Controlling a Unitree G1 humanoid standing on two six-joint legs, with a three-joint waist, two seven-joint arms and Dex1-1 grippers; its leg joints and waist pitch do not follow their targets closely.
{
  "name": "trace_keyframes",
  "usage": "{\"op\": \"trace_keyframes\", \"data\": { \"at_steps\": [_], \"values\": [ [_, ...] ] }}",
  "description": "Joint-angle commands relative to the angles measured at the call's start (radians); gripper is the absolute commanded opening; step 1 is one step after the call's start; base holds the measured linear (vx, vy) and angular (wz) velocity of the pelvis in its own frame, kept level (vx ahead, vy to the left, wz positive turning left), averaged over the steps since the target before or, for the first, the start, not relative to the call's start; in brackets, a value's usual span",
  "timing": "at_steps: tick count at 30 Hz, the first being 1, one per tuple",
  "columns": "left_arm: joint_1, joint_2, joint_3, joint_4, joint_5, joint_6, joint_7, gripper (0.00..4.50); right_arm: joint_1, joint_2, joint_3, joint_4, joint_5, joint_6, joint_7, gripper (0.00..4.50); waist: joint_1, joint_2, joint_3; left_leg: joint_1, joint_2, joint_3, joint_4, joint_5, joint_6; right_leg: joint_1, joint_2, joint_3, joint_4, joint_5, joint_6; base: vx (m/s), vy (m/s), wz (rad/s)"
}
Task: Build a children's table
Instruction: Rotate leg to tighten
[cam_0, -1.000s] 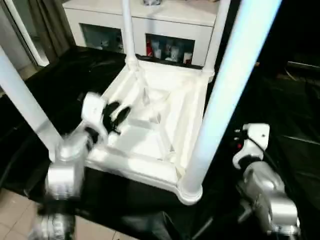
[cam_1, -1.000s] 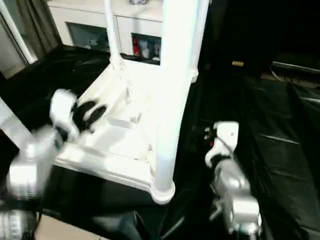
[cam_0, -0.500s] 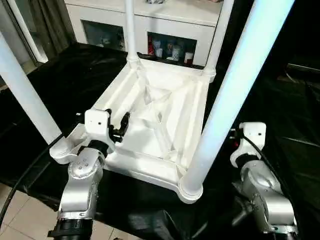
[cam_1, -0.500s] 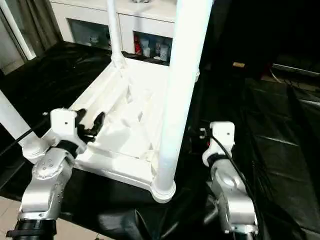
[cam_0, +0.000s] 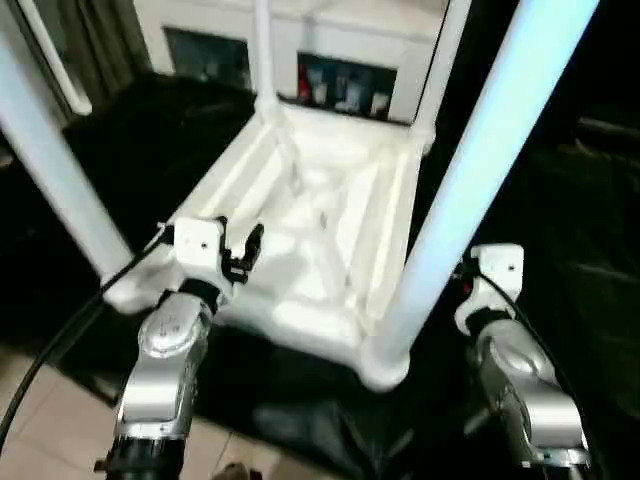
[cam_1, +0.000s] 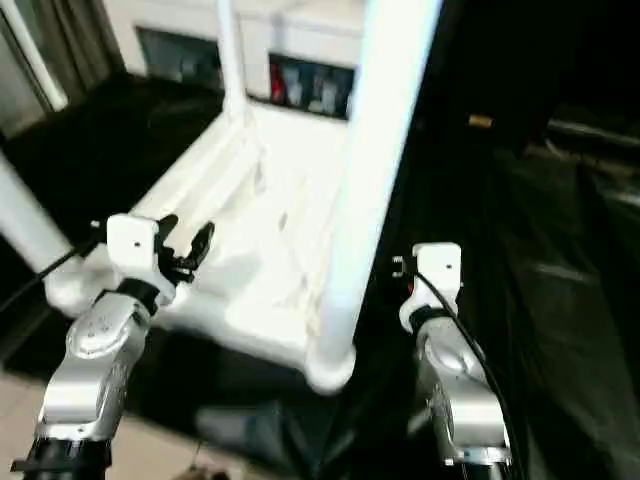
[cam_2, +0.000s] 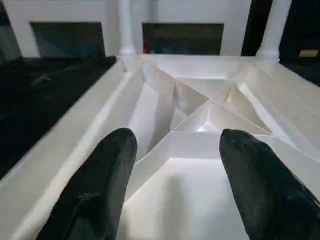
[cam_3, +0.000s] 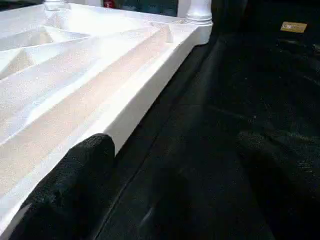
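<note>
On black sheeting (cam_0: 590, 300), one upturned tabletop (cam_0: 320, 215) carries four legs (cam_0: 480, 180). Two grippers, both released: left gripper (cam_2: 172, 165) over the ribs, right gripper (cam_3: 175, 175) beside the rim. No readable writing.

One tabletop (cam_0: 330, 215), upside down; four legs standing in its corners: near left (cam_0: 50, 170), near right (cam_0: 480, 180), far left (cam_0: 263, 50), far right (cam_0: 443, 60); one cabinet (cam_0: 330, 40); two grippers: left (cam_0: 240, 252), right (cam_3: 175, 190).
</note>
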Motion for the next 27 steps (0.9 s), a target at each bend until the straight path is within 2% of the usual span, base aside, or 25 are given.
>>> {"op": "trace_keyframes", "data": {
  "at_steps": [1,2,3,4,5,6,7,9,10,11,12,13,14,15,16,17,18,19,20,21,22,23,24,25,27],
  "values": [
    [0.001,0.007,-0.008,-0.008,0.000,-0.002,-0.001,3.10,0.013,-0.007,-0.023,0.000,-0.015,0.019,-0.030,4.30,-0.037,0.029,-0.011,0.119,0.037,-0.023,-0.110,-0.789,-0.032,0.000,0.036,-0.105,-0.124,-0.763,0.037,-0.138,0.063,-0.17],
    [0.001,0.009,-0.006,-0.005,0.001,-0.012,0.000,3.10,0.012,-0.005,-0.032,0.003,-0.010,0.020,-0.035,4.30,0.052,0.028,0.014,-0.080,0.078,0.024,-0.260,-1.017,-0.132,0.174,0.029,-0.088,0.254,-0.463,-0.033,-0.138,0.063,-0.17],
    [0.002,0.010,-0.005,-0.003,-0.004,-0.016,-0.006,3.10,0.011,-0.002,-0.039,0.007,-0.004,0.022,-0.038,4.30,0.104,0.041,0.003,-0.077,0.042,0.089,-0.271,-1.046,-0.160,0.178,0.048,-0.109,0.252,-0.423,-0.052,-0.198,0.035,0.04],
    [0.010,0.024,-0.011,-0.005,0.002,-0.015,-0.012,3.10,0.012,-0.006,-0.048,0.007,-0.012,0.026,-0.052,4.30,0.139,0.033,-0.032,-0.050,0.047,0.130,-0.214,-0.796,-0.155,0.191,0.022,0.004,0.262,-0.586,-0.036,-0.128,-0.098,0.13],
    [0.011,0.026,-0.011,-0.005,0.004,-0.016,-0.011,3.10,0.013,-0.007,-0.049,0.007,-0.013,0.027,-0.053,4.30,0.047,-0.109,-0.049,0.087,0.020,0.027,0.126,-0.316,-0.109,0.038,-0.128,0.119,-0.015,-1.176,0.139,-0.128,-0.098,0.13],
    [0.013,0.029,-0.010,-0.004,0.006,-0.012,-0.010,3.10,0.014,-0.006,-0.052,0.007,-0.012,0.025,-0.055,4.30,0.094,-0.038,-0.020,0.054,-0.051,-0.028,0.133,-0.130,-0.032,0.073,-0.067,0.286,-0.082,-1.227,0.197,-0.025,-0.133,0.15],
    [0.013,0.029,-0.010,-0.004,0.006,-0.012,-0.010,3.10,0.014,-0.006,-0.052,0.007,-0.012,0.025,-0.055,4.30,0.101,-0.068,-0.013,0.019,-0.083,-0.048,0.139,-0.169,-0.023,0.132,-0.052,0.315,-0.068,-1.085,0.183,0.000,0.000,0.00],
    [0.015,0.034,-0.008,-0.002,-0.007,-0.012,-0.020,3.10,0.018,0.000,-0.060,0.005,-0.005,0.024,-0.059,4.30,0.175,-0.056,-0.013,0.079,-0.065,-0.067,0.110,-0.276,-0.050,0.141,-0.030,0.434,-0.037,-0.614,0.141,0.000,0.000,0.00],
    [0.015,0.034,-0.008,-0.002,-0.007,-0.012,-0.021,3.10,0.018,0.000,-0.060,0.005,-0.005,0.024,-0.060,4.30,0.210,-0.053,-0.036,0.107,-0.071,-0.075,0.120,-0.285,-0.005,0.172,-0.012,0.507,-0.033,-0.350,0.131,-0.037,0.136,-0.03],
    [0.015,0.039,-0.008,-0.002,-0.007,-0.013,-0.019,3.10,0.021,0.000,-0.057,0.003,-0.006,0.023,-0.061,4.30,0.224,-0.049,-0.062,0.081,-0.075,-0.109,0.118,-0.141,0.052,0.239,0.023,0.546,0.027,0.154,0.140,-0.037,0.136,-0.03],
    [0.015,0.040,-0.008,-0.002,-0.007,-0.014,-0.019,3.10,0.022,0.000,-0.055,0.002,-0.006,0.022,-0.062,4.30,0.221,-0.045,-0.080,0.100,-0.070,-0.109,0.106,-0.059,0.102,0.249,0.065,0.538,0.081,0.400,0.170,0.026,0.259,-0.33],
    [0.015,0.042,-0.008,-0.002,-0.008,-0.015,-0.020,3.10,0.022,0.000,-0.054,0.002,-0.006,0.022,-0.063,4.30,0.153,-0.006,-0.104,0.331,0.030,-0.154,0.062,0.345,0.401,0.006,0.148,0.308,0.277,0.305,0.266,0.039,0.290,-0.42],
    [0.021,0.051,-0.010,-0.002,-0.005,-0.019,-0.019,3.10,0.026,0.004,-0.056,-0.003,-0.005,0.015,-0.070,4.30,0.076,0.003,-0.097,0.354,0.079,-0.170,0.068,0.959,0.555,-0.126,0.017,0.119,0.266,-0.147,0.182,0.039,0.290,-0.42],
    [0.031,0.060,-0.006,-0.004,-0.008,-0.028,-0.027,3.10,0.032,-0.003,-0.051,-0.006,-0.023,0.000,-0.077,4.30,0.075,0.004,-0.070,0.229,0.015,-0.149,0.000,1.064,0.565,-0.101,0.018,0.056,0.275,-0.081,0.133,-0.073,0.198,-0.32],
    [0.032,0.061,-0.006,-0.004,-0.009,-0.028,-0.027,3.10,0.033,-0.003,-0.051,-0.006,-0.024,-0.001,-0.078,4.30,0.066,0.008,-0.047,0.120,-0.060,-0.041,-0.046,0.906,0.534,-0.053,0.031,-0.014,0.246,0.008,0.058,-0.166,0.209,-0.13],
    [0.042,0.062,0.003,-0.008,-0.022,-0.036,-0.036,3.10,0.039,-0.008,-0.053,-0.009,-0.039,-0.003,-0.091,4.30,0.063,-0.028,-0.040,0.108,-0.103,0.005,-0.059,0.479,0.450,0.005,0.013,-0.006,0.112,0.007,0.024,-0.166,0.209,-0.13],
    [0.048,0.062,0.008,-0.010,-0.030,-0.040,-0.041,3.10,0.044,-0.010,-0.054,-0.011,-0.046,-0.003,-0.099,4.30,0.056,-0.062,-0.054,0.119,-0.110,0.010,-0.011,0.217,0.350,0.037,-0.068,0.055,0.034,-0.087,0.021,-0.139,0.249,0.05],
    [0.069,0.065,0.015,-0.023,-0.054,-0.045,-0.064,3.10,0.051,-0.013,-0.069,-0.011,-0.047,-0.009,-0.109,4.30,0.083,-0.058,-0.061,0.123,-0.079,-0.110,0.198,-0.263,0.066,0.069,-0.361,0.285,-0.128,-0.597,-0.108,-0.087,0.275,0.05],
    [0.095,0.069,0.021,-0.033,-0.074,-0.061,-0.086,3.10,0.059,-0.020,-0.086,-0.009,-0.047,-0.019,-0.115,4.30,0.035,-0.060,-0.059,0.084,-0.067,-0.177,0.195,-0.264,-0.069,0.143,-0.317,0.222,-0.095,-0.654,-0.231,-0.087,0.275,0.05],
    [0.112,0.072,0.026,-0.039,-0.086,-0.078,-0.100,3.10,0.063,-0.026,-0.097,-0.007,-0.046,-0.026,-0.116,4.30,0.032,-0.035,-0.045,0.105,-0.049,-0.189,0.172,-0.250,-0.098,0.124,-0.299,0.185,-0.114,-0.650,-0.264,-0.067,0.310,-0.09],
    [0.136,0.074,0.035,-0.045,-0.107,-0.096,-0.118,3.10,0.068,-0.036,-0.110,-0.004,-0.041,-0.036,-0.108,4.30,-0.011,-0.022,-0.023,0.154,-0.068,-0.174,0.050,-0.230,-0.087,0.062,-0.137,0.069,-0.096,-0.666,-0.197,-0.081,0.256,-0.04],
    [0.152,0.076,0.043,-0.045,-0.124,-0.109,-0.127,3.10,0.070,-0.044,-0.119,-0.002,-0.036,-0.047,-0.095,4.30,-0.061,0.012,0.000,0.135,-0.041,-0.188,-0.108,-0.387,-0.087,0.046,0.021,0.010,0.012,-0.483,-0.083,-0.081,0.256,-0.04],
    [0.162,0.079,0.052,-0.042,-0.132,-0.113,-0.129,3.10,0.072,-0.053,-0.123,-0.001,-0.027,-0.060,-0.077,4.30,-0.078,0.014,-0.019,0.149,0.005,-0.202,-0.132,-0.420,-0.100,0.049,0.014,0.018,0.067,-0.299,-0.080,-0.110,0.236,0.28],
    [0.169,0.080,0.057,-0.039,-0.137,-0.114,-0.130,3.10,0.073,-0.060,-0.126,-0.001,-0.020,-0.071,-0.063,4.30,-0.079,0.027,-0.024,0.150,0.005,-0.199,-0.123,-0.405,-0.141,0.057,0.003,0.015,0.080,-0.066,-0.113,-0.083,0.222,0.25],
    [0.183,0.093,0.090,0.001,-0.140,-0.155,-0.126,3.10,0.095,-0.125,-0.123,-0.012,0.095,-0.079,0.140,4.30,-0.081,0.033,-0.020,0.161,-0.015,-0.173,-0.105,-0.263,-0.174,0.070,-0.013,0.017,0.043,0.002,-0.152,-0.060,0.202,0.14]
  ]
}}
